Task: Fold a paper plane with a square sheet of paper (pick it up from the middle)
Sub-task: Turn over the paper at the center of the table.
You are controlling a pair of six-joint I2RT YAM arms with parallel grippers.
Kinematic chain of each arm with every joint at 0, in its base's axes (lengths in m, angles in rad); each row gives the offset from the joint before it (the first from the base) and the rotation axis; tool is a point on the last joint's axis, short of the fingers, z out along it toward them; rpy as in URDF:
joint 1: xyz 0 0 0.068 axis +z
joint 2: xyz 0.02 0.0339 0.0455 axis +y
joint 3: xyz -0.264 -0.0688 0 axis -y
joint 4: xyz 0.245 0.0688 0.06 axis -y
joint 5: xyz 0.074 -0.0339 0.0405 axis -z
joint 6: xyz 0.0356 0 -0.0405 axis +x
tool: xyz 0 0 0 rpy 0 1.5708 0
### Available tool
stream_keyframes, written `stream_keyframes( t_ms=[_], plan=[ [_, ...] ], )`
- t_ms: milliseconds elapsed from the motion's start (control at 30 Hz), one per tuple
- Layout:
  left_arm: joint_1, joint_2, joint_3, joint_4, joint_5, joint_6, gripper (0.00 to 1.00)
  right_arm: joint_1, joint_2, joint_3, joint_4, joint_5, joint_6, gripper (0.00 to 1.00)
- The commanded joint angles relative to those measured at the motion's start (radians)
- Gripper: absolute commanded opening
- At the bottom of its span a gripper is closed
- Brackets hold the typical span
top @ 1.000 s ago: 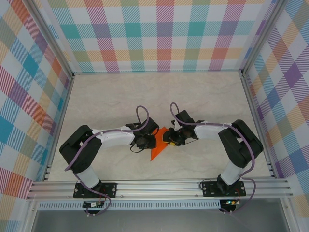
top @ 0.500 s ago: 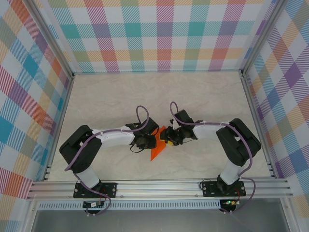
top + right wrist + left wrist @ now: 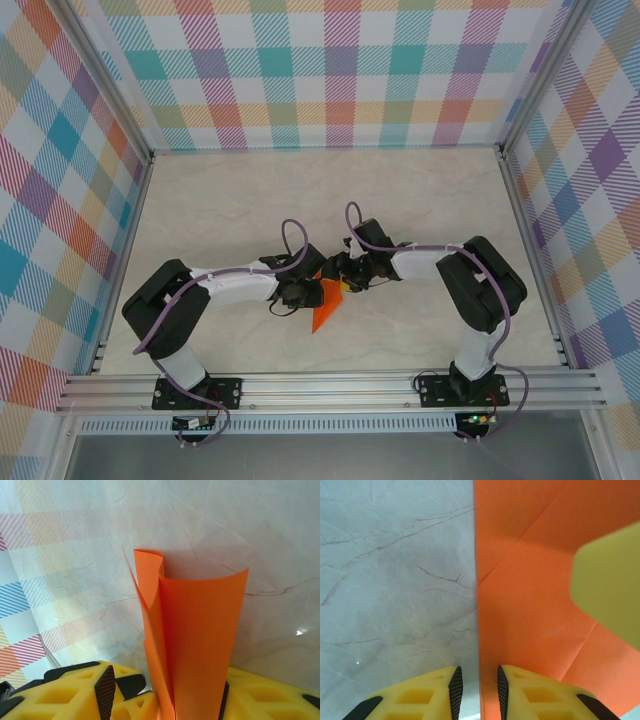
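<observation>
From above the orange paper sheet looks flat; the right wrist view shows it curling inside the parted right gripper. The left gripper, barely apart, straddles its edge.

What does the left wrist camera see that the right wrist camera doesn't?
Left wrist: the paper, flat and creased, its edge between the left gripper's fingers, and a blurry yellow shape over it. Right wrist: the paper curling upright between the right gripper's open fingers, plus a checked wall. Both: orange paper and marble table.
</observation>
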Motion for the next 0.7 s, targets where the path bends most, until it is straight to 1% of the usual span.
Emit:
stream_keyframes(
  t_ms=[0, 100, 200, 300, 400, 433, 500, 567, 667],
  plan=[
    [-0.02, 0.037, -0.035, 0.043, 0.053, 0.006, 0.28, -0.002, 0.025, 0.056, 0.0, 0.019, -0.029, 0.55],
    [-0.02, 0.036, -0.038, 0.046, 0.056, 0.004, 0.28, -0.015, 0.037, 0.08, -0.009, 0.022, -0.053, 0.55],
    [-0.02, 0.035, -0.04, 0.046, 0.053, 0.004, 0.28, -0.026, 0.062, 0.111, -0.012, -0.018, -0.083, 0.56],
    [-0.019, 0.037, -0.042, 0.047, 0.054, 0.002, 0.28, -0.039, 0.077, 0.136, -0.041, -0.005, -0.104, 0.56],
    [-0.019, 0.036, -0.039, 0.044, 0.054, 0.003, 0.28, -0.053, 0.09, 0.149, -0.052, -0.029, -0.121, 0.54],
    [-0.02, 0.034, -0.04, 0.043, 0.053, 0.002, 0.28, -0.054, 0.088, 0.145, -0.055, -0.024, -0.125, 0.54],
    [-0.019, 0.034, -0.039, 0.041, 0.053, 0.002, 0.28, -0.056, 0.086, 0.139, -0.065, -0.063, -0.121, 0.51],
    [-0.02, 0.034, -0.04, 0.041, 0.05, 0.002, 0.28, -0.052, 0.064, 0.087, -0.019, -0.098, -0.1, 0.5],
    [-0.02, 0.035, -0.039, 0.043, 0.05, 0.002, 0.28, -0.051, 0.036, 0.032, -0.001, -0.103, -0.096, 0.45]
  ],
)
